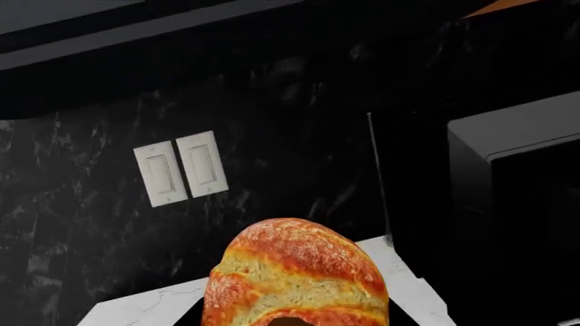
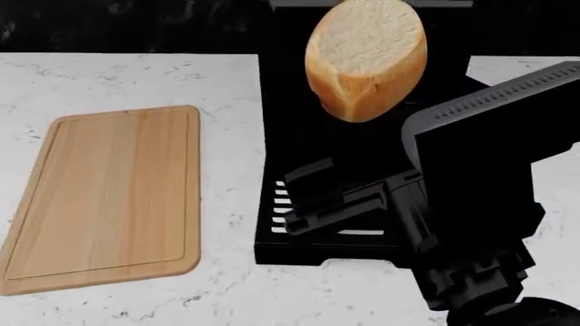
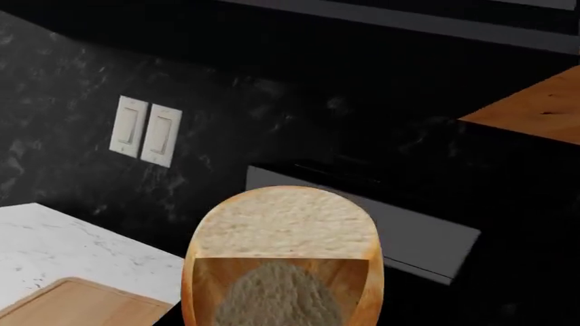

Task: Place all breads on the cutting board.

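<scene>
The tan loaf chunk hangs in the air over a black appliance, pale cut end toward the head camera. In the right wrist view the loaf fills the space at my right gripper's jaws and hides the fingers, so the gripper is shut on it. The round orange roll fills the space at my left gripper's jaws in the same way, above the white counter. The roll and the left arm are out of the head view. The wooden cutting board lies bare on the counter to the left of the appliance, and its corner shows in the right wrist view.
A black appliance with a slotted tray stands on the white marble counter, right of the board. My right arm rises in front of it. A dark backsplash with a double light switch lies behind, and a black box stands beside it.
</scene>
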